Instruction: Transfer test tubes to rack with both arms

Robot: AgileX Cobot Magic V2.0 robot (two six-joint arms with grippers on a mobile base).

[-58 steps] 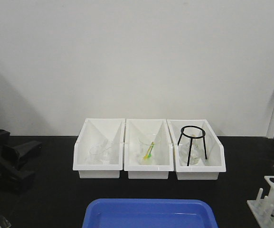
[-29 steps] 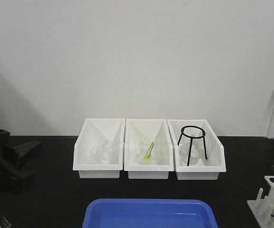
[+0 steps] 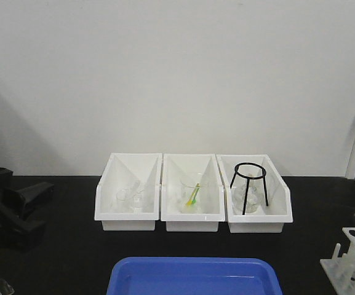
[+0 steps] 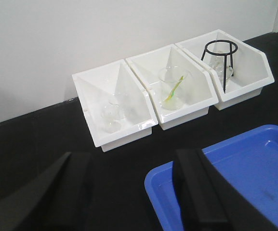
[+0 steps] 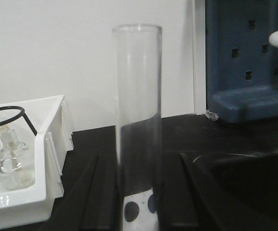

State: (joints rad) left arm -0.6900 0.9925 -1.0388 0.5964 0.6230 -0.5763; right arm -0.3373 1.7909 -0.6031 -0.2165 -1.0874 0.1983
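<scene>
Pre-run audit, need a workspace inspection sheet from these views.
Surface: black table, no spills seen.
Job's things: test tube upright at the rack; cannot tell whether it is seated.
Clutter: three white bins holding glassware and a black tripod stand; blue tray.
Grippers: left gripper open, empty; right gripper flanks the tube, grip unclear.
Cables: nothing seen.
Surroundings: white wall; blue perforated panel.

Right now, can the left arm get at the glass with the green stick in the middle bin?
Probably yes. The left gripper is open and empty, bare black table lies between it and the middle bin, and the glass stands uncovered there.
</scene>
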